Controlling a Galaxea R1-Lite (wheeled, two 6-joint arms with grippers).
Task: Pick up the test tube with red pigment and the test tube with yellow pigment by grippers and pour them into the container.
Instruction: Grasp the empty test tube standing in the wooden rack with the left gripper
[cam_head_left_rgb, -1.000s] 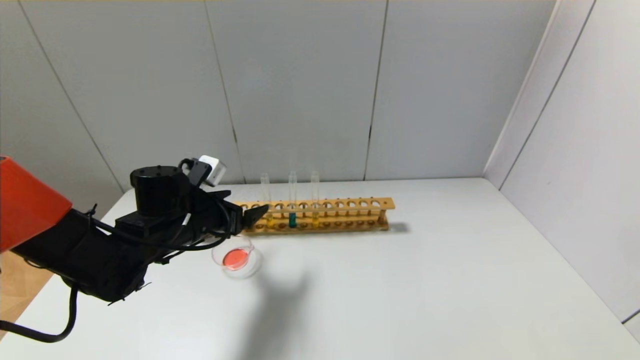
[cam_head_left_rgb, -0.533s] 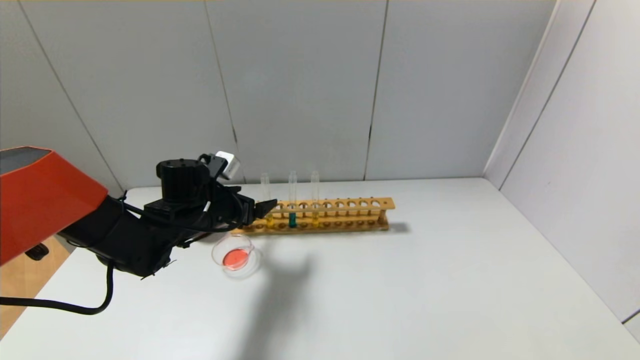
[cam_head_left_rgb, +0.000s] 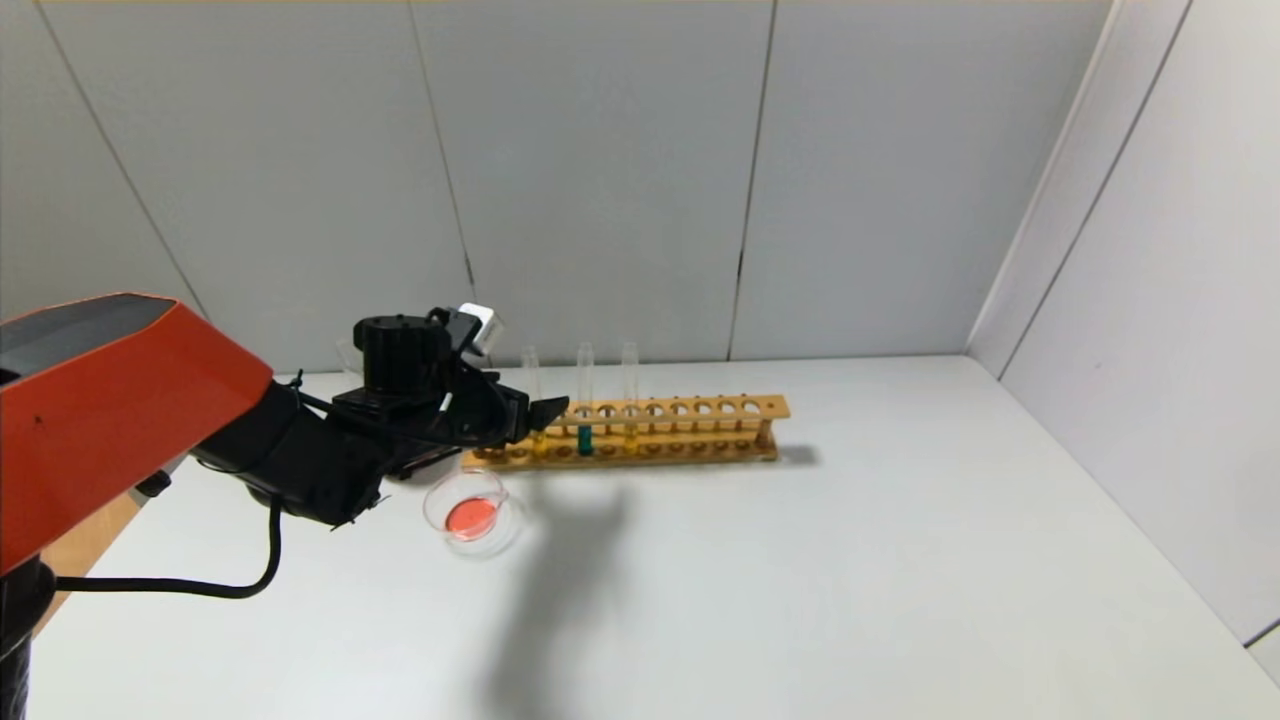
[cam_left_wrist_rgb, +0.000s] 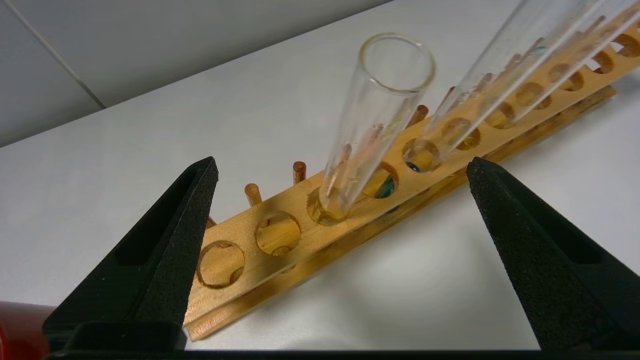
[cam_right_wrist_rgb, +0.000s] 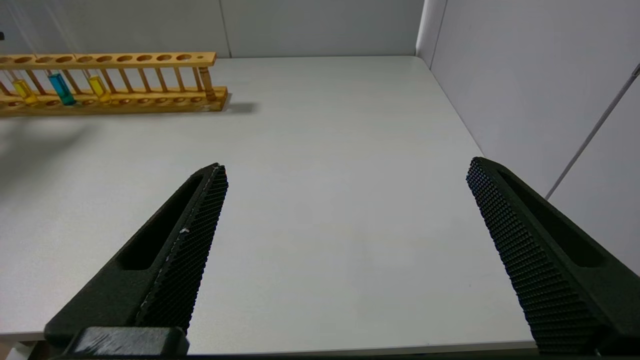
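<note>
Step in hand: left gripper (cam_left_wrist_rgb: 340, 170) brought to the wooden rack (cam_head_left_rgb: 700, 432) for the yellow tube (cam_left_wrist_rgb: 372, 122); nothing held yet
Fingers: left fingers (cam_left_wrist_rgb: 165, 240) wide apart, straddling the nearest tube w/o touching; right gripper (cam_right_wrist_rgb: 345, 172) parked high over bare surface (cam_head_left_rgb: 800, 580), fingers also wide apart, empty
Task things: yellow tube upright at rack's left end, teal tube (cam_head_left_rgb: 585, 400) next, 2nd yellow beyond; container (cam_head_left_rgb: 472, 515) on surface just in front of rack's left end, red liquid already in it; no red tube to be seen in rack
Doing it well: tube to be centred betw. fingers before closing; grip to be taken above rack top, glass squeezed gently; lift to be straight up so neighbour isn't knocked
Risk: teal tube close by; slippery glass
</note>
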